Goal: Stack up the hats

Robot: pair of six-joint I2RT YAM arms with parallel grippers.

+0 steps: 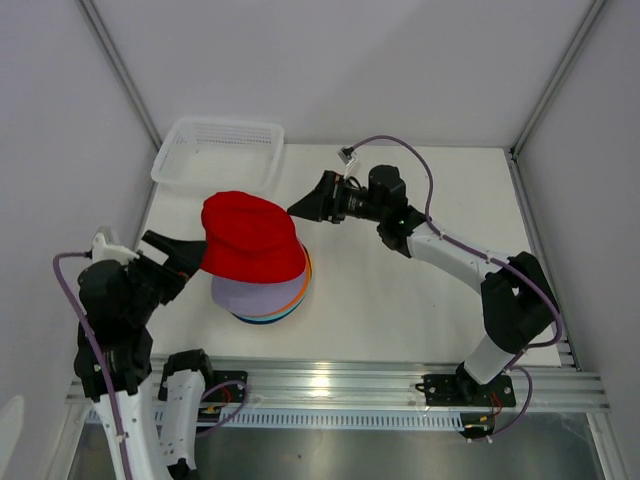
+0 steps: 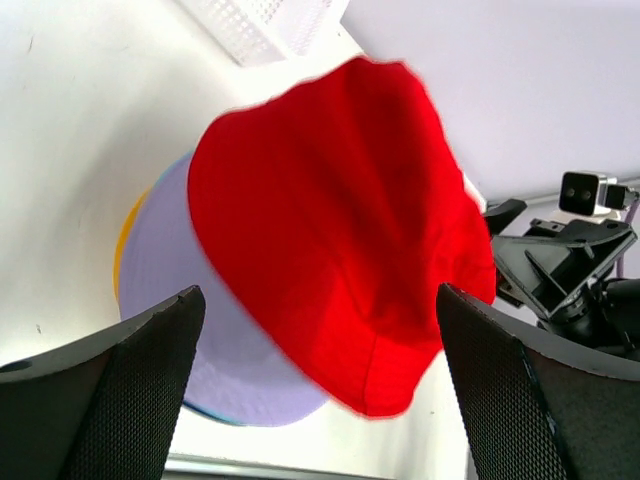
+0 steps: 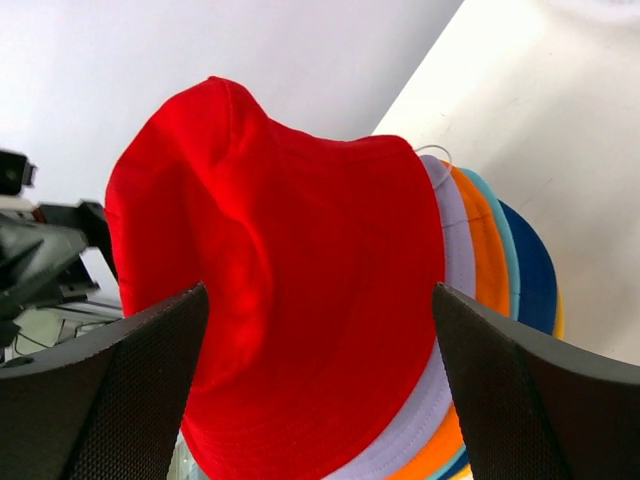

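Hats [image 1: 270,300] lie stacked at centre-left of the top view, red hat [image 1: 252,238] uppermost over the lavender hat [image 1: 235,292]. Left gripper [image 1: 190,252], jaws spread, sits at its left edge; right gripper [image 1: 300,207], likewise released, at its upper right. White basket [image 1: 218,150] lies upper left.

bright even light; soft shadows; wrist views slightly blurred
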